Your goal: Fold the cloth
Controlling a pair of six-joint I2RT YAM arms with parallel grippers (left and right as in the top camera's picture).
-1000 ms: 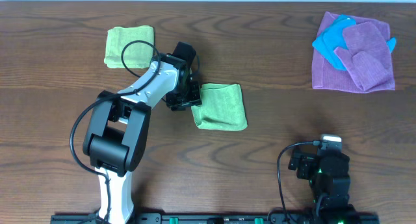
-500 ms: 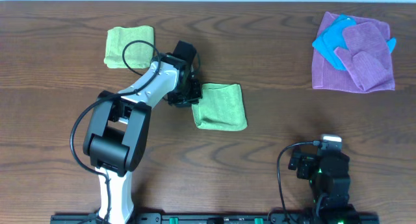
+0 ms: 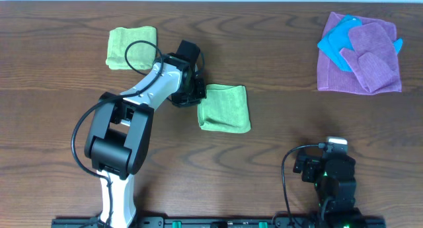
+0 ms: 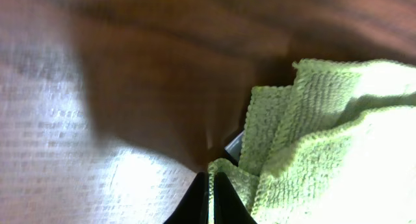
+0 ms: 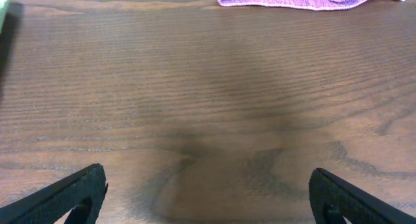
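Left gripper (image 4: 211, 185) is mine: fingers clenched tight, tips look to nip the hem of the plain yellow-green soft microfibre cloth (image 3: 225, 108). The cloth lies just right of and ahead of my tips, already doubled into a rough square on the dark brown wooden table (image 3: 264, 155). Right gripper (image 5: 208, 195) is spread wide, grasping nothing, bare wood between its fingers, cloth well off ahead-left of it

Handling, my guess: light, limp, no stiffness, it will sag and the layers will slide when lifted. The pile is grippy so it's not slippery, not fragile. Best hold is a corner or hem, pinching all layers low to the wood

Hard to tell: how many layers my pinch has, since stacked hems sit beside my tips but my fingers hide the bite. There's a small dark-and-pale patch just ahead of my tips, unclear what. A pale green thick square wad (image 3: 131, 47) sits ahead-left of my left fingers. A purple cloth (image 3: 360, 56) lies far ahead of my right fingers, cut off in the wrist view
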